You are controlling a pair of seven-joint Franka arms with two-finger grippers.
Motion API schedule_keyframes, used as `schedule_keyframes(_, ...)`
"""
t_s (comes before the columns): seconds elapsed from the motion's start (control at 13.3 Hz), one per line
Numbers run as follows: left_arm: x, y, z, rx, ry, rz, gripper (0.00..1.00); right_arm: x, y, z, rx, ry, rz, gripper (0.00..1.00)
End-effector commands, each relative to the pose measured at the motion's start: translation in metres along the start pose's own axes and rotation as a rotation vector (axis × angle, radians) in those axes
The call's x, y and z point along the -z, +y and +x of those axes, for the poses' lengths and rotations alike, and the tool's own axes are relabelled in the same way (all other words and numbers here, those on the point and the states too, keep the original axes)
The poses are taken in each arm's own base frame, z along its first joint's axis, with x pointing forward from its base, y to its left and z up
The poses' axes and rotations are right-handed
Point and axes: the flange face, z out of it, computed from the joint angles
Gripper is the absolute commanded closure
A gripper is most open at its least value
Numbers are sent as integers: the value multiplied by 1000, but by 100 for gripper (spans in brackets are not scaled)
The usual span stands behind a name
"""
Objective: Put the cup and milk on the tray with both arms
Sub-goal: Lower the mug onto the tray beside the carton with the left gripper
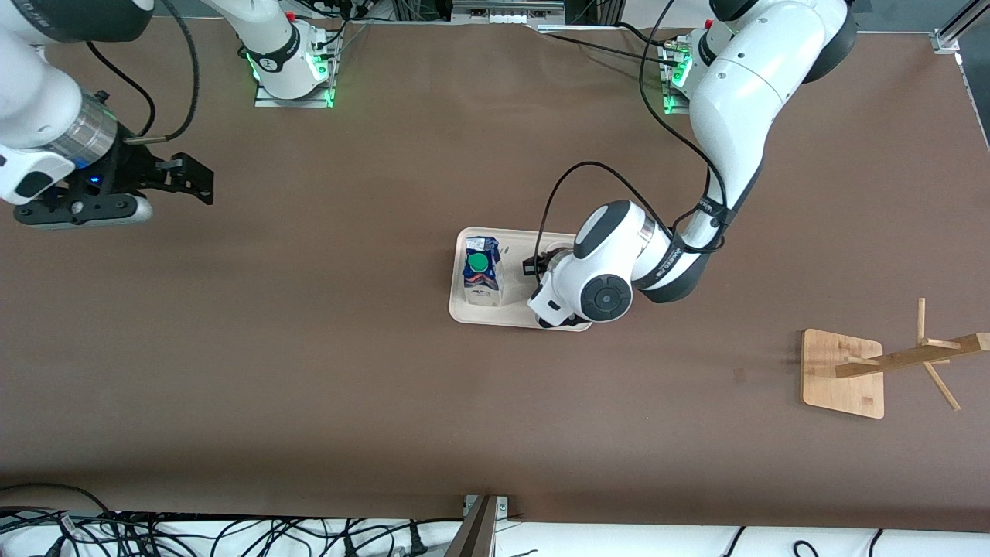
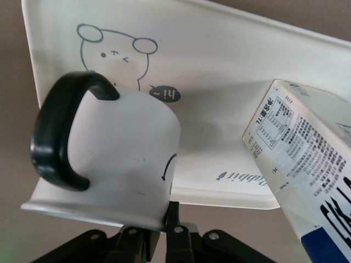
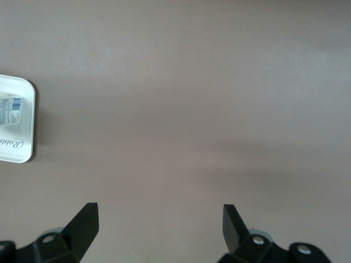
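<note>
The cream tray (image 1: 464, 309) lies mid-table. The milk (image 1: 481, 272) stands upright on it, toward the right arm's end. In the front view the left arm's hand (image 1: 588, 290) is low over the tray's other end and hides the cup. In the left wrist view my left gripper (image 2: 164, 216) is shut on the rim of the white cup (image 2: 126, 164), whose black handle (image 2: 55, 137) sticks out sideways. The cup is over the tray (image 2: 219, 66), beside the milk (image 2: 307, 164). I cannot tell whether it rests on the tray. My right gripper (image 1: 193, 178) is open and empty above bare table.
A wooden stand with a square base (image 1: 843, 371) sits toward the left arm's end, nearer to the front camera than the tray. The right wrist view shows brown table with the tray's edge (image 3: 16, 148) and the milk (image 3: 10, 109) at one side.
</note>
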Motion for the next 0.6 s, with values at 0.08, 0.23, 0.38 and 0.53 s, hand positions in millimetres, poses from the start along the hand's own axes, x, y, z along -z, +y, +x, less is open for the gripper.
schedule_keyframes(0.08,-1,2,-2,15,-4,13,0,2,9,-8,-16,-13,47,0)
schedule_keyframes(0.23,7,-2,-5,20,-6,26,0,2,9,-8,-13,-13,47,0)
schedule_keyframes(0.38,21,-10,-3,26,3,29,0,1,9,-7,-10,-9,47,0)
schedule_keyframes(0.53,53,-26,-3,41,23,11,0,4,10,-6,-8,7,48,0)
